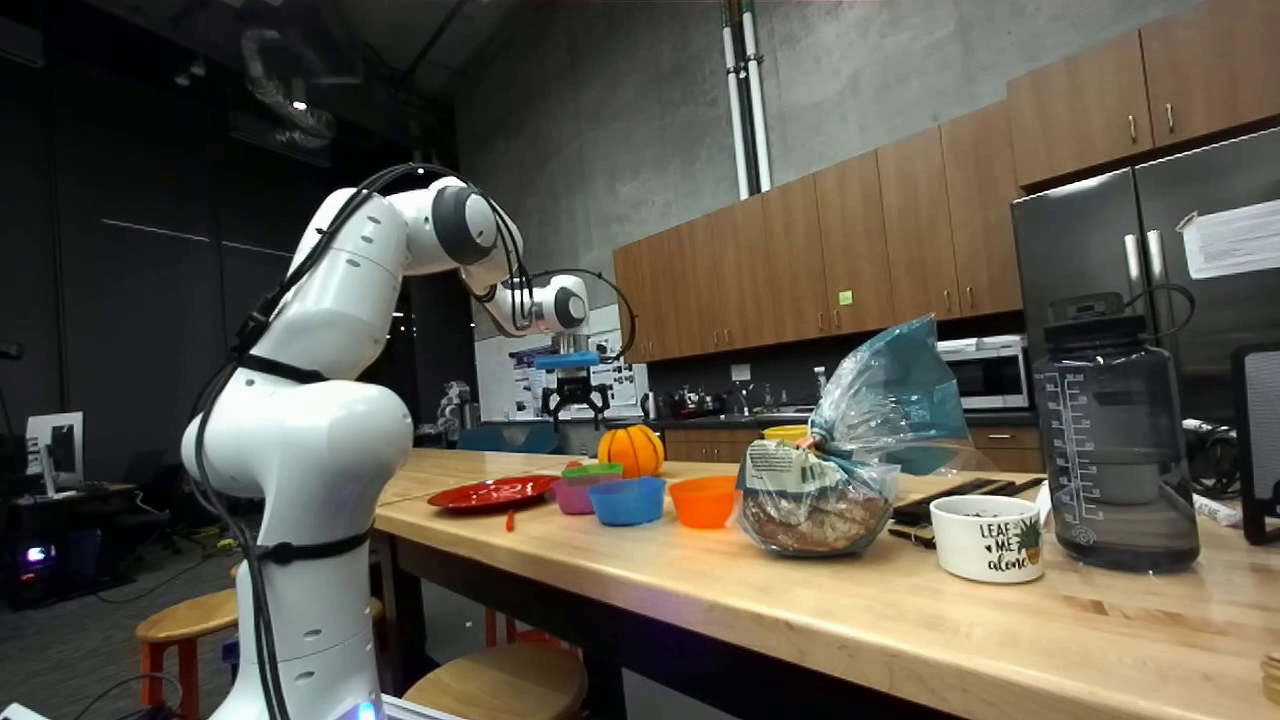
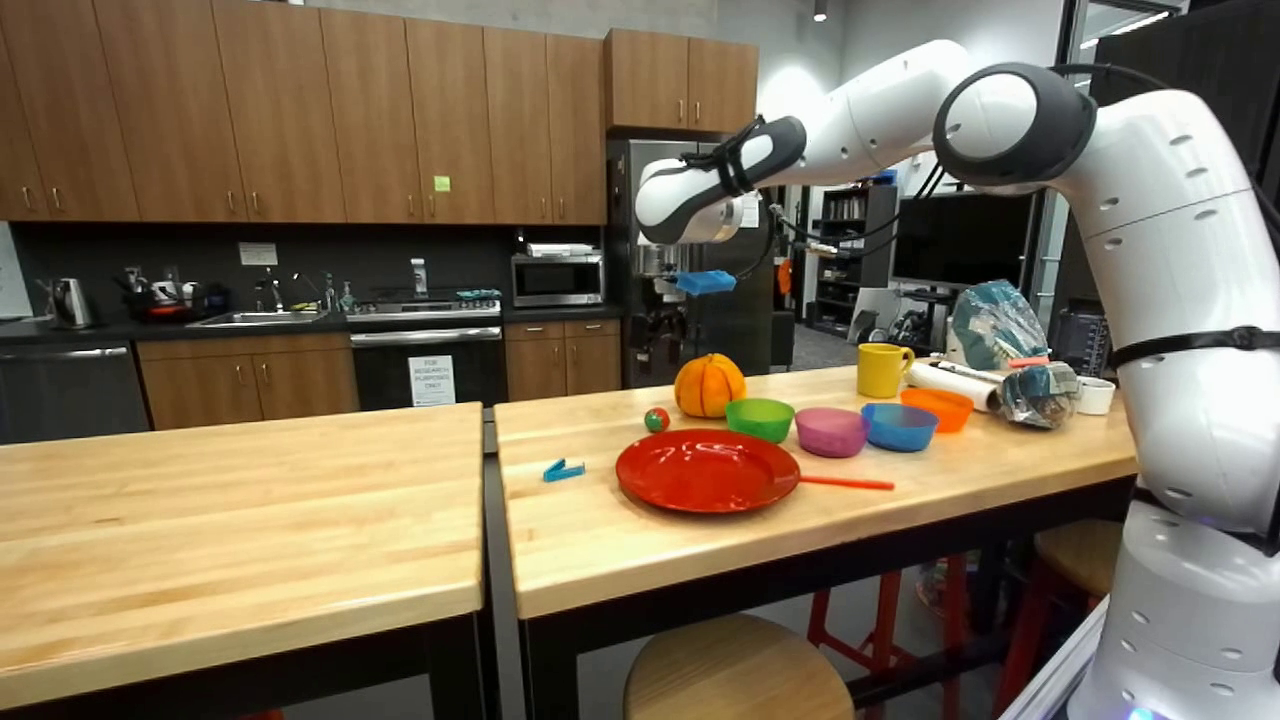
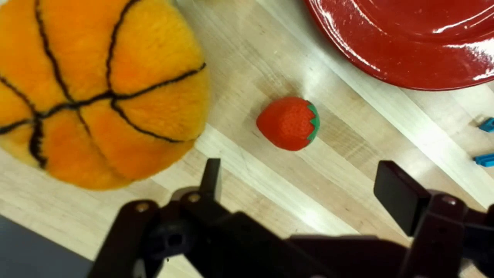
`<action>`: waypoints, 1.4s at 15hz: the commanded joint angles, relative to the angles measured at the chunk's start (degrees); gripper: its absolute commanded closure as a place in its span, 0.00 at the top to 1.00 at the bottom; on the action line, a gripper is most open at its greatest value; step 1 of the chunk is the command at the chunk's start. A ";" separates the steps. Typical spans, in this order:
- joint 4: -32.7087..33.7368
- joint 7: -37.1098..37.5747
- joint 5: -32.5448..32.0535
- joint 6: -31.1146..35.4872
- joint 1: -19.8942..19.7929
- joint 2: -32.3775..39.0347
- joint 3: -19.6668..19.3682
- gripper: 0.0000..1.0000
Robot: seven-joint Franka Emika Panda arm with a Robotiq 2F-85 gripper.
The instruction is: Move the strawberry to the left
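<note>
Well, in an exterior view the white arm [image 1: 340, 440] reaches out over the table [image 1: 850, 590], and the claw [image 1: 575, 408] hangs in the air at the end of it, pointing down and spread wide. On the table I see a soft orange ball [image 1: 632, 452] with black seams, a red plate [image 1: 490, 493], a blue bowl [image 1: 627, 503], an orange bowl [image 1: 703, 503], a plastic bag [image 1: 815, 505] with something brown in it and a dark bottle [image 1: 1110, 430].

In an exterior view the strawberry [image 2: 657, 420] sits on the table near both the ball and the plate, with a green bowl [image 2: 760, 420] just beside the ball and a blue clip [image 2: 563, 471] apart from the plate. A yellow mug [image 2: 880, 371] stands farther along. The claw is dark against the fridge [image 2: 738, 335] there, so its grip I can't make out from that spot.

In the wrist view the claw's two fingers [image 3: 401, 195] stand far apart above the table, and the strawberry lies on its side, away from them, in the stretch between ball and plate, touching neither. It points toward the ball, its green cap [image 3: 315, 121] toward the clip, which is only partly in sight.
</note>
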 commanded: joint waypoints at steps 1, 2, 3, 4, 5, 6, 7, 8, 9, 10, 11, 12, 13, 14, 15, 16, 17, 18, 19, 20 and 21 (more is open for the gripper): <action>-4.77 -0.39 1.42 -1.23 -1.36 -6.13 -0.27 1.00; -5.81 -0.13 0.85 -1.64 -1.45 -7.40 -0.56 1.00; -6.85 0.18 0.50 -1.96 -1.62 -8.60 -0.80 1.00; -8.32 0.26 0.22 -2.31 -1.86 -10.08 -1.08 1.00; -9.71 0.36 0.06 -2.51 -2.11 -11.49 -1.38 1.00; -11.12 0.60 0.23 -2.51 -2.37 -12.80 -1.65 1.00; -12.81 0.56 0.79 -2.37 -2.78 -14.40 -1.94 1.00; -14.31 0.82 0.87 -2.17 -2.99 -15.72 -2.24 1.00; -16.13 1.15 0.91 -1.96 -3.28 -17.31 -2.57 1.00; -17.75 1.56 0.80 -1.88 -3.49 -18.79 -2.90 1.00; -19.52 1.97 0.86 -1.87 -3.75 -20.40 -3.26 1.00; -21.12 2.36 0.85 -1.76 -3.95 -21.73 -3.61 1.00; -22.63 2.80 0.99 -1.81 -4.14 -23.00 -3.95 1.00; -24.30 3.19 1.04 -1.73 -4.35 -24.33 -4.33 1.00; -25.87 3.80 0.91 -1.59 -4.49 -25.58 -4.64 1.00; -27.37 4.43 0.86 -1.46 -4.68 -26.77 -4.97 1.00; -28.62 4.85 0.96 -1.55 -4.86 -27.84 -5.33 1.00; -29.84 5.89 0.69 -1.62 -5.08 -28.68 -5.65 1.00; -30.77 6.88 0.43 -1.90 -5.37 -29.35 -6.02 1.00; -31.78 7.27 1.07 -2.07 -5.67 -29.97 -6.50 1.00; -32.77 7.85 1.10 -1.92 -5.86 -30.58 -6.83 1.00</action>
